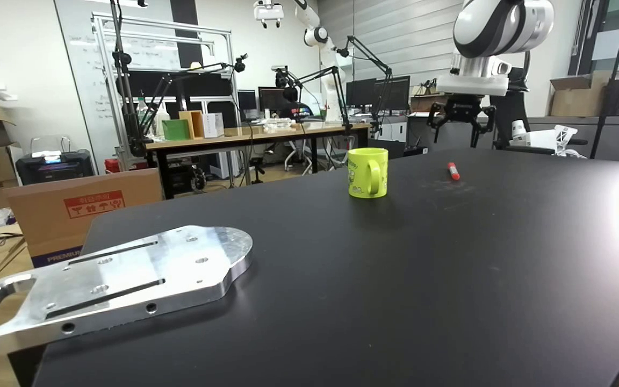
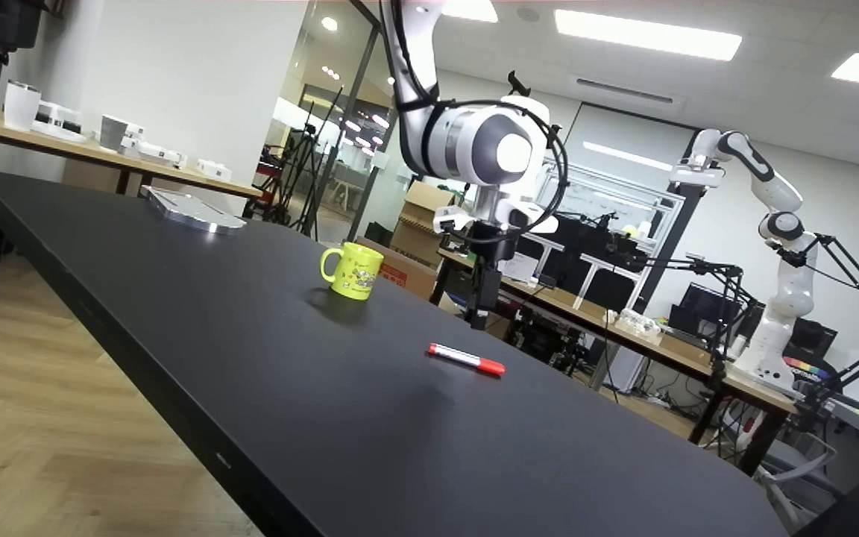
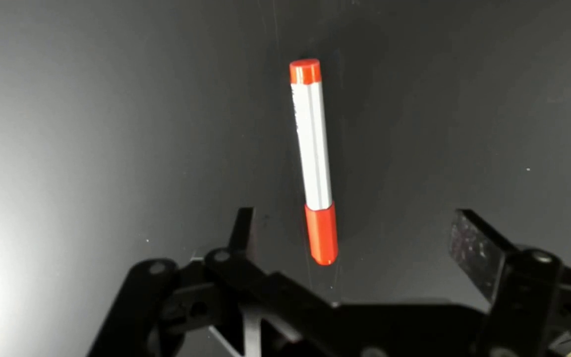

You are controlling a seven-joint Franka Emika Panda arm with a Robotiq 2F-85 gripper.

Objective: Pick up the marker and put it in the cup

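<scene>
Robotiq gripper (image 3: 357,233): held pointing down above black table (image 1: 395,279); fingers (image 3: 476,255) spread wide apart.
Red-and-white marker (image 3: 314,148): laid flat on the table, lower than the gripper; longer red end framed between the fingers in wrist view.
Yellow-green mug (image 1: 364,173): stood upright on the table, near the marker but apart from it; handle and printed pattern shown.
Slotted metal plate (image 1: 148,260): laid flat at table edge, well apart from mug, partly overhanging.

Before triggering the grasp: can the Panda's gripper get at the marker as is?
Likely yes: the gripper hangs open above the table, no obstacle shows between it and the marker, and the cup stands apart from the marker.
</scene>
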